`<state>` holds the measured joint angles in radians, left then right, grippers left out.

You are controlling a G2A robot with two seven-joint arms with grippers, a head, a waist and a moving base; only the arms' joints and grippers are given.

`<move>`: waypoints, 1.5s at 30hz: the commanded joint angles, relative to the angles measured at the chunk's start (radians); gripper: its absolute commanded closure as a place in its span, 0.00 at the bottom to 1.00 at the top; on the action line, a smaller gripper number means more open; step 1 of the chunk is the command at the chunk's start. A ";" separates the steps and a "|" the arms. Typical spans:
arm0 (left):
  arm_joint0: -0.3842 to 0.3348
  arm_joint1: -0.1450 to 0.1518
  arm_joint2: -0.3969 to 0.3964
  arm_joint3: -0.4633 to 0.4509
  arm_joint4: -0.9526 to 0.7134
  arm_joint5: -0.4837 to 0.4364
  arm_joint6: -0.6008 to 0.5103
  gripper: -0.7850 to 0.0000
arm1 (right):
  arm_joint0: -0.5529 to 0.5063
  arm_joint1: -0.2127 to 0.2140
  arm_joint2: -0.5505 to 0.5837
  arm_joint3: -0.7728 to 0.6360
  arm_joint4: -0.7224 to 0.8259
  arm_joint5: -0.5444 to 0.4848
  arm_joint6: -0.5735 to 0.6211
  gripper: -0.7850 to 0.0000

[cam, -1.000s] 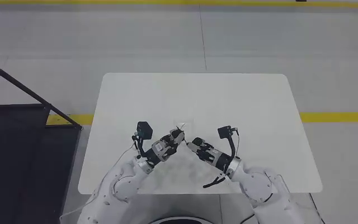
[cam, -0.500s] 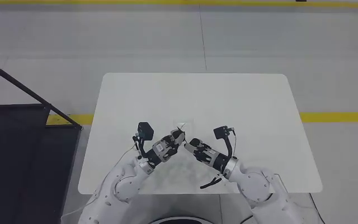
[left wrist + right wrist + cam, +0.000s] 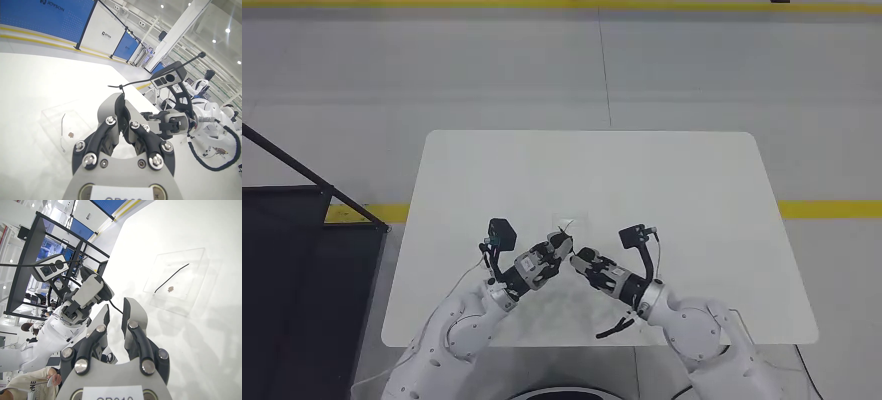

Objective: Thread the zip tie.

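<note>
A black zip tie (image 3: 143,81) is pinched in my left gripper (image 3: 122,100), which is shut on it above the table's front middle (image 3: 560,249). Above the fingers the strap meets a small block, and a long stretch of strap runs on sideways past the other arm's camera. Below the left gripper the strap (image 3: 115,308) hangs down between the fingers of my right gripper (image 3: 116,308). These stand open, with the strap resting against one pad (image 3: 124,313). In the top view the right gripper (image 3: 580,260) sits close beside the left one.
A flat clear tray (image 3: 196,262) lies on the white table (image 3: 692,200) just beyond the grippers. It holds another black zip tie (image 3: 172,275) and a small brown speck. A black frame stands off the table's left side.
The right arm has shifted left, bringing its gripper closer to the left gripper. The left arm has barely moved and keeps its hold on the zip tie.
</note>
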<state>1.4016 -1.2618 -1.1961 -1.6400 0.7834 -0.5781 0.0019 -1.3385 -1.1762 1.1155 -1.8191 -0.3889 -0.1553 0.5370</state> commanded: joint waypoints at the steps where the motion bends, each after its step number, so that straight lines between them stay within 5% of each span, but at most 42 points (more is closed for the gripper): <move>1: 0.001 0.000 0.000 0.001 -0.001 -0.001 0.000 1.00 | 0.002 0.000 -0.001 0.000 0.000 0.001 0.002 0.76; 6: 0.000 0.001 0.001 0.001 -0.003 -0.004 -0.004 1.00 | 0.002 -0.001 -0.001 -0.002 -0.016 0.016 -0.018 0.68; 14: -0.001 0.002 0.003 0.001 -0.010 -0.007 -0.005 1.00 | 0.003 -0.003 -0.006 -0.002 -0.031 0.030 -0.029 0.69; 22: 0.000 0.004 0.001 0.000 -0.010 -0.006 -0.005 1.00 | 0.001 -0.003 -0.007 -0.001 -0.027 0.016 -0.022 1.00; 27: -0.002 0.004 0.001 0.004 -0.015 -0.002 -0.001 1.00 | -0.004 -0.002 0.001 -0.006 -0.020 0.007 -0.015 1.00; 30: -0.001 0.004 -0.002 0.002 -0.019 -0.003 0.006 1.00 | -0.008 -0.001 0.007 -0.007 -0.019 0.010 -0.021 0.55; 32: 0.002 0.004 -0.003 0.000 -0.034 -0.010 0.013 1.00 | -0.011 -0.001 0.013 -0.006 -0.015 0.009 -0.023 0.46; 45: -0.006 0.008 -0.012 0.017 -0.142 -0.063 -0.035 1.00 | 0.007 0.000 0.026 0.026 0.073 -0.035 0.032 0.54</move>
<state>1.3975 -1.2537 -1.2069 -1.6257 0.6531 -0.6354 -0.0262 -1.3320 -1.1760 1.1414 -1.7934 -0.3211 -0.1852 0.5655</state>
